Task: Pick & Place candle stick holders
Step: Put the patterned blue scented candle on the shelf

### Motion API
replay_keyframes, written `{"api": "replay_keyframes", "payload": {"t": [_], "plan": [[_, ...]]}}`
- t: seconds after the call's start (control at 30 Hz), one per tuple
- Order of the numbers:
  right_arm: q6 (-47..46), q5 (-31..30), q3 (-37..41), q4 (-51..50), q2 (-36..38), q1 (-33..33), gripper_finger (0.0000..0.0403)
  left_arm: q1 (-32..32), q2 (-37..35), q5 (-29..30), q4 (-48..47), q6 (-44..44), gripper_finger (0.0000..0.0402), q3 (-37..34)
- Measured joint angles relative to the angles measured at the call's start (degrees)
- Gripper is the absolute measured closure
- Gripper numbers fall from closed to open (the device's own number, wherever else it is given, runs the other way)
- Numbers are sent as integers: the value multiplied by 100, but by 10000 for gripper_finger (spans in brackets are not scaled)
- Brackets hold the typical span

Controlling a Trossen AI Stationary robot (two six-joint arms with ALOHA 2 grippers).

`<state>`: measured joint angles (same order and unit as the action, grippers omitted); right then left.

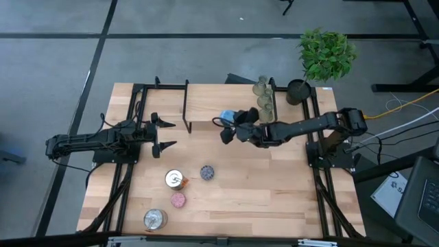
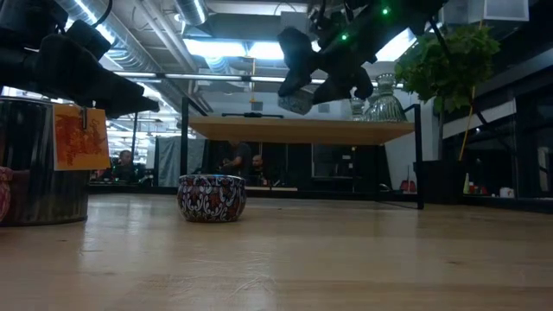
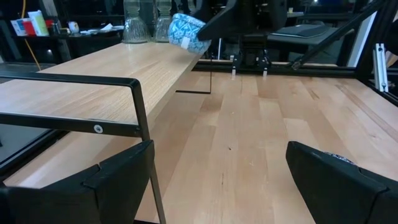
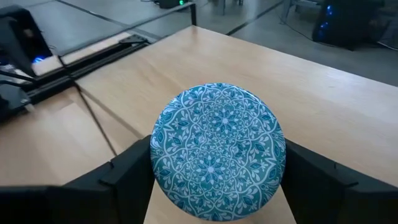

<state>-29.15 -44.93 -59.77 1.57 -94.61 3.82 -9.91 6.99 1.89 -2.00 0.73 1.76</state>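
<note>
Blue holder (image 4: pixel 217 152) clamped sideways in my right end effector (image 1: pixel 228 125), carried above the raised shelf (image 1: pixel 212 106) toward its empty part ahead; left end effector (image 1: pixel 163 134) spread, idle.

Grey floor (image 1: pixel 206 55), bright ceiling lights (image 2: pixel 216 47)

Right gripper (image 1: pixel 230 127) clamped, left gripper (image 1: pixel 167 134) open

Three holders (image 1: pixel 263 96) on shelf (image 1: pixel 219 103); four holders (image 1: pixel 180 192) on table (image 1: pixel 274 185).
</note>
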Motion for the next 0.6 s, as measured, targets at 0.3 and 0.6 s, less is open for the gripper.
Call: {"api": "replay_keyframes", "payload": {"t": [0.3,0.6], "plan": [[-2,11,2,-160,-2,-96,88,2,-1,0,0,0,38,0],[0,9,2,-153,-2,-99,58,2,0,0,0,0,38,0]]}}
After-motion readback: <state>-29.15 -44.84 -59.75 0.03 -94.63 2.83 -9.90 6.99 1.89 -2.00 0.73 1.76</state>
